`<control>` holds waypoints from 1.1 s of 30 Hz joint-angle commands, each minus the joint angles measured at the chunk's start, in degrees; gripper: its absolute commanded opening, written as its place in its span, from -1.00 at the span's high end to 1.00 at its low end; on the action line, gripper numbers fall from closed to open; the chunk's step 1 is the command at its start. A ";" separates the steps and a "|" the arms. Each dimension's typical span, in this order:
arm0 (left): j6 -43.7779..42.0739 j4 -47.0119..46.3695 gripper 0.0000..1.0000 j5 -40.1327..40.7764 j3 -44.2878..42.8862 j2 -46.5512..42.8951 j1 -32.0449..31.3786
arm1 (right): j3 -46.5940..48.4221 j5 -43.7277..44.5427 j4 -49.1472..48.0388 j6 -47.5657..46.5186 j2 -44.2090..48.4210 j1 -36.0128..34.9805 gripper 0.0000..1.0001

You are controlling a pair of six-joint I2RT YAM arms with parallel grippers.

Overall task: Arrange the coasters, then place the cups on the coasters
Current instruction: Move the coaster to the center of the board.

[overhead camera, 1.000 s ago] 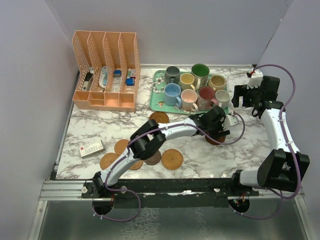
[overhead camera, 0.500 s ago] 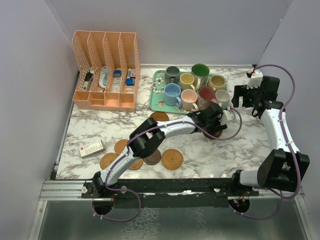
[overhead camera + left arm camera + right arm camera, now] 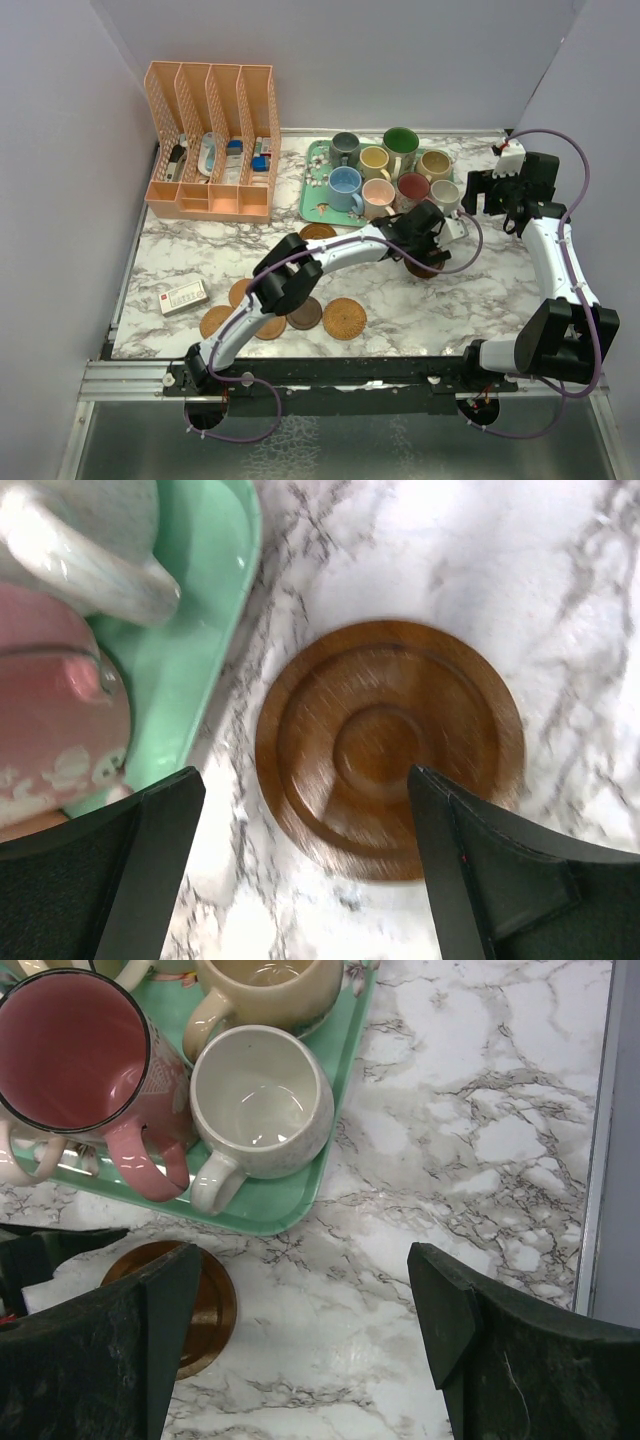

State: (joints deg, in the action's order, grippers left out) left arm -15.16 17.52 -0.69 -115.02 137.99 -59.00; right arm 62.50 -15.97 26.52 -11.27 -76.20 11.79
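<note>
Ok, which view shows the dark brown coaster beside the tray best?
Left wrist: nearly the whole coaster, flat, concentric grooves plain. Right wrist catches only part, lower left, behind a finger; top external shows a sliver under the left gripper.

We look down past our right hand point(image 3: 302, 1260), its two dark fingers point(image 3: 110, 1350) spread wide apart over the marble desk point(image 3: 470, 1160). A green tray's point(image 3: 280, 1210) corner fills the upper left. On it a cream-white cup point(image 3: 262, 1100) stands upright at the corner, handle towards us. A dark red cup point(image 3: 75, 1045) stands just beside it on the left, and a tan cup point(image 3: 268, 985) behind. A brown coaster point(image 3: 215, 1305) lies flat on the desk near the tray's edge, partly hidden by our left finger. A metal rail point(image 3: 598, 1130) runs down the right side.
</note>
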 commanded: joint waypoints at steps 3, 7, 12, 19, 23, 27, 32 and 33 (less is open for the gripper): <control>-3.00 2.42 -0.73 -7.01 14.13 -15.60 0.72 | -0.60 -1.30 -1.28 -0.69 0.64 0.16 -0.72; -10.23 2.59 -0.73 -5.72 27.89 -26.12 1.98 | -0.58 -1.76 -1.22 -0.77 0.39 0.14 -0.72; -12.45 6.19 -0.73 -9.14 37.94 -34.90 6.77 | -0.54 -2.16 -1.10 -0.95 -0.19 0.12 -0.72; -13.75 7.85 -0.72 -14.38 43.99 -37.79 15.96 | -0.54 -3.10 -0.84 -1.03 -0.44 0.12 -0.72; -13.70 7.86 -0.69 -17.65 42.86 -36.04 20.02 | -0.54 -3.47 -0.79 -1.12 -0.10 0.16 -0.72; -12.87 8.64 -0.66 -20.16 40.34 -32.56 23.05 | -0.45 -3.85 -0.62 -1.21 0.07 0.16 -0.72; -11.33 9.34 -0.64 -22.37 37.77 -28.86 25.48 | -0.45 -4.41 -0.68 -1.46 0.14 0.15 -0.72; -10.81 9.47 -0.63 -22.84 37.70 -28.38 25.75 | -0.53 -4.42 -0.67 -1.48 0.10 0.16 -0.72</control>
State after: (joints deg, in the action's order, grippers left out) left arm -27.51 25.63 -18.72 -75.48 107.22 -34.68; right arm 62.48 -18.70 26.52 -11.90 -76.40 11.79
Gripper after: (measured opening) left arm 0.825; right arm 0.860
